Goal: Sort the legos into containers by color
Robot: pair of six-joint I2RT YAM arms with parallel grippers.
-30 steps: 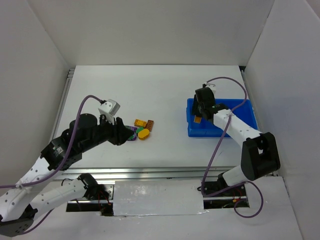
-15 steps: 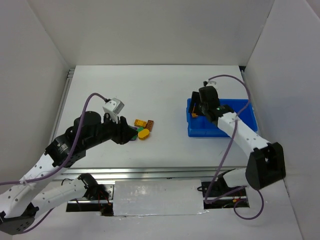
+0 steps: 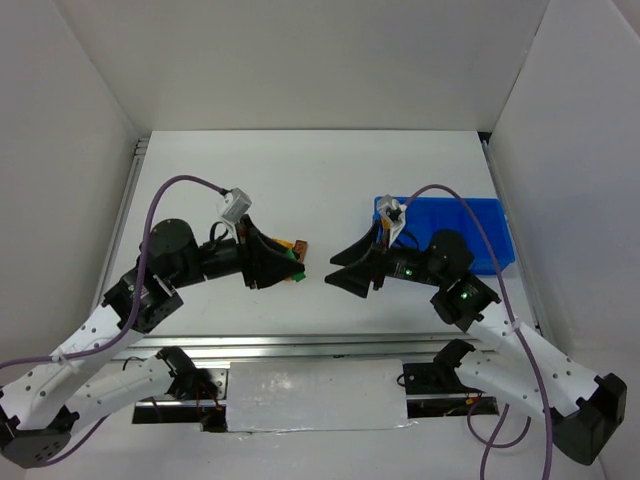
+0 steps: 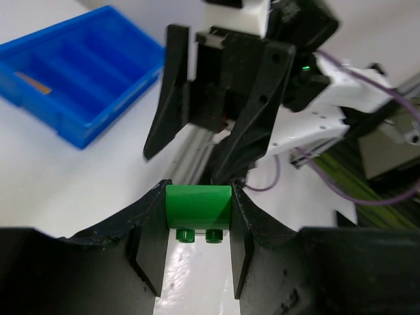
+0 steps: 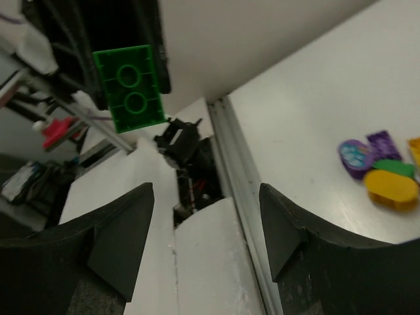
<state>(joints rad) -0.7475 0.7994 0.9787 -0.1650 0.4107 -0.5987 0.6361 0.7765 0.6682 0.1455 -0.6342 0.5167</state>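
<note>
My left gripper (image 3: pixel 288 266) is shut on a green lego (image 4: pixel 198 206) and holds it above the table; the brick also shows in the right wrist view (image 5: pixel 129 87). My right gripper (image 3: pixel 336 270) is open and empty, lying level and pointing left at the left gripper, a short gap away. It fills the middle of the left wrist view (image 4: pixel 210 105). The blue tray (image 3: pixel 470 215) lies behind the right arm, with one orange-brown lego (image 4: pixel 33 82) in a compartment. Loose legos lie on the table: two purple (image 5: pixel 357 157), a green (image 5: pixel 394 167) and a yellow (image 5: pixel 392 187).
An orange-brown brick (image 3: pixel 297 246) and a yellow-orange one peek out behind the left gripper; the rest of the pile is hidden in the top view. White walls enclose the table on three sides. A metal rail (image 3: pixel 300 345) runs along the near edge.
The left gripper has risen and moved right with the green lego. The right arm has left the tray, swung up and left, and now faces the left gripper with its jaws open.
</note>
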